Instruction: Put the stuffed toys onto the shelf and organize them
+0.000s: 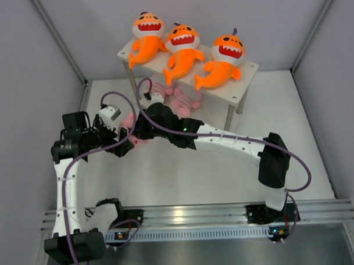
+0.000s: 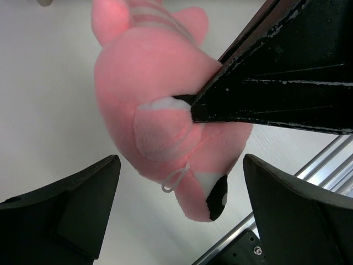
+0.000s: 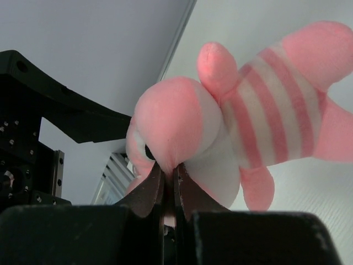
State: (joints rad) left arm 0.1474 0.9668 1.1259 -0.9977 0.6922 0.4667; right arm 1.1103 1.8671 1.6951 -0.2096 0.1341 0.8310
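Observation:
Three orange shark plushes (image 1: pixel 147 37) (image 1: pixel 183 48) (image 1: pixel 224 61) lie on the top of the white shelf (image 1: pixel 245 78). Two pink striped plushes (image 1: pixel 164 97) (image 1: pixel 186 102) lie on the lower tier, partly hidden. My right gripper (image 1: pixel 137 131) (image 3: pixel 168 175) is shut on the head of a third pink striped plush (image 1: pixel 129 122) (image 3: pixel 220 127) and holds it left of the shelf. My left gripper (image 1: pixel 124 145) (image 2: pixel 182 215) is open, its fingers (image 2: pixel 83 193) on either side of this plush (image 2: pixel 165 127) without touching it. The right gripper's black fingers (image 2: pixel 265 83) show pinching it.
The two arms meet gripper to gripper at the left middle of the white table (image 1: pixel 184 173). Grey walls stand on the left and right. An aluminium rail (image 1: pixel 197 216) runs along the near edge.

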